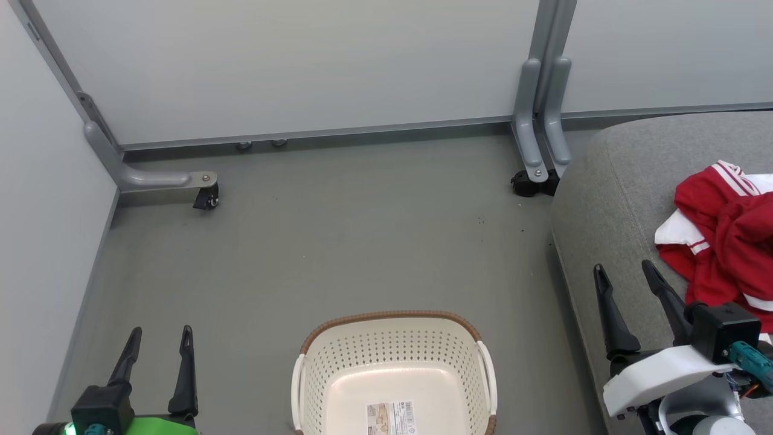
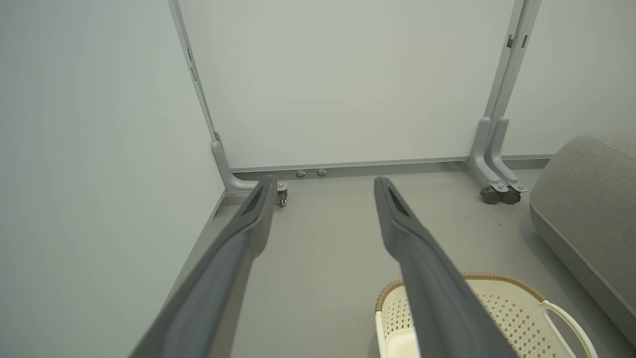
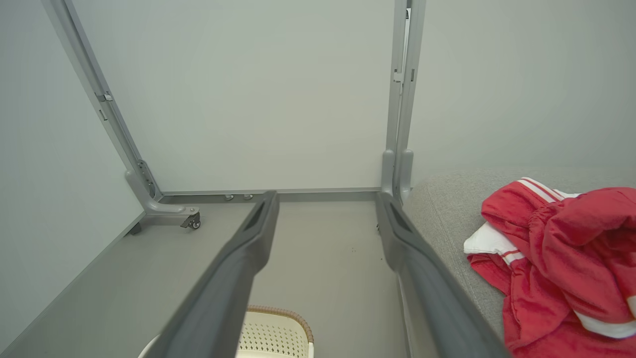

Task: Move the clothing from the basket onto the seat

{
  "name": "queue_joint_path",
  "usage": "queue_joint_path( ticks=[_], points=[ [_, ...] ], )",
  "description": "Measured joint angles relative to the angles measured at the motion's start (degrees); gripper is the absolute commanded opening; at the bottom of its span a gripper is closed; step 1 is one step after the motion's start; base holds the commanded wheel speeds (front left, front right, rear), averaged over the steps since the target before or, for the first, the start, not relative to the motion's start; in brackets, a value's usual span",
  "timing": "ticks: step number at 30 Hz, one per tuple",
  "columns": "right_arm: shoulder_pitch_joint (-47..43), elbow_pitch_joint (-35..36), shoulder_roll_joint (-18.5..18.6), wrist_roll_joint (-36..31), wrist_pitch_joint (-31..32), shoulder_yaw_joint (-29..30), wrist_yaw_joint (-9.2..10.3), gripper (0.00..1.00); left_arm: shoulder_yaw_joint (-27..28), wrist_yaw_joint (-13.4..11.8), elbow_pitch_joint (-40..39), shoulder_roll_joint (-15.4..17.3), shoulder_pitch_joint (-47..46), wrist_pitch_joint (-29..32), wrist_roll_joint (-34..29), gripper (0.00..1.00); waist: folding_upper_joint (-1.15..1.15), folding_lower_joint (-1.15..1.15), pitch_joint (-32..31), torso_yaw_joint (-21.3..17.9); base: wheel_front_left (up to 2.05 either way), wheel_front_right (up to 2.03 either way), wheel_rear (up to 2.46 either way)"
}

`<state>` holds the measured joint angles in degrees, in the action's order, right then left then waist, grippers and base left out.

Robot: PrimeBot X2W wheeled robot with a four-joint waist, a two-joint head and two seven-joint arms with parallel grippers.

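The red clothing [image 1: 728,235] with white panels lies bunched on the grey seat [image 1: 610,199] at the right; in the right wrist view the clothing [image 3: 561,258] rests on the seat [image 3: 442,209]. The cream basket [image 1: 394,374] with its brown rim stands on the floor at bottom centre, showing only a label sticker inside. My left gripper [image 1: 160,331] is open over the floor, left of the basket [image 2: 502,308]. My right gripper [image 1: 624,267] is open above the seat's left edge, just left of the clothing, with nothing between its fingers.
Pale partition panels on wheeled grey feet [image 1: 205,196] [image 1: 531,181] close off the back and left. Grey floor [image 1: 362,241] stretches between the panels, the basket and the seat.
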<state>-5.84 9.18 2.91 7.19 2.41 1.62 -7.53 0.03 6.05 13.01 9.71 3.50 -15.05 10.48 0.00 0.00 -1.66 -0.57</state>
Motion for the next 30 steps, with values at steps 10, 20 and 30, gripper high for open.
queue_joint_path(
  ticks=[10,20,30],
  points=[
    [-0.64,-2.15,-0.35,0.96,0.01,-0.29,0.00,0.00,0.11,0.35,1.79,-1.59,0.37,0.93,0.40,0.00,0.00,0.00,-0.11,0.16,0.00,0.00,0.00],
    [0.04,-5.01,0.11,12.92,0.01,-0.31,0.00,0.00,1.14,0.44,2.01,-2.11,0.09,3.80,11.26,0.00,0.00,0.00,0.06,0.19,0.00,0.00,0.00],
    [1.70,-7.51,0.49,23.42,0.02,-0.29,0.00,0.00,1.66,0.49,1.75,-2.87,-0.91,6.03,21.01,0.00,0.00,0.00,0.21,0.22,0.00,0.00,0.00]
  ],
)
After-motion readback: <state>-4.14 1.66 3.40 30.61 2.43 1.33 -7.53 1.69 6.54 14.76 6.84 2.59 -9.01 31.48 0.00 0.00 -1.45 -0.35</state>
